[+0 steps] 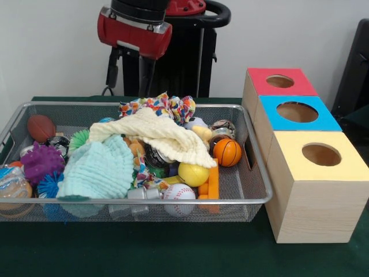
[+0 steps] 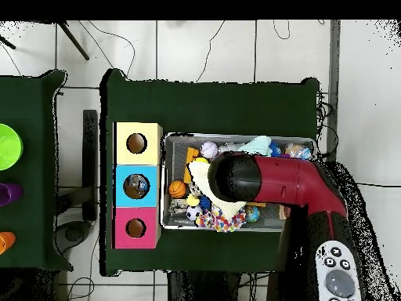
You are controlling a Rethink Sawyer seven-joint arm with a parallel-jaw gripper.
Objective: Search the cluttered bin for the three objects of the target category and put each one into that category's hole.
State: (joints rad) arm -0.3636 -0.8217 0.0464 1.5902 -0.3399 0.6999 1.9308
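The silver wire-mesh bin (image 1: 138, 202) stands on the green table, packed with toys and cloths; it also shows in the overhead view (image 2: 235, 136). A clear crinkly bottle with a blue label (image 1: 12, 186) lies in the bin's near left corner in the front view. A second small clear bottle-like thing (image 1: 144, 193) lies beside the baseball. Three wooden boxes with holes stand beside the bin, topped red (image 1: 281, 82), blue (image 1: 297, 112) and yellow (image 1: 320, 154). The red arm (image 2: 266, 180) hangs over the bin's middle and my gripper's fingers show below it. The arm's red link (image 1: 135, 26) sits high at the back.
A cream cloth (image 1: 161, 135) and a mint cloth (image 1: 98, 167) cover much of the bin. Around them lie a baseball (image 1: 179, 193), a yellow ball (image 1: 193, 174), a small basketball (image 1: 228, 152), a football (image 1: 41, 127) and a purple spiky ball (image 1: 41, 161). Something bluish shows inside the blue box's hole (image 2: 136, 186).
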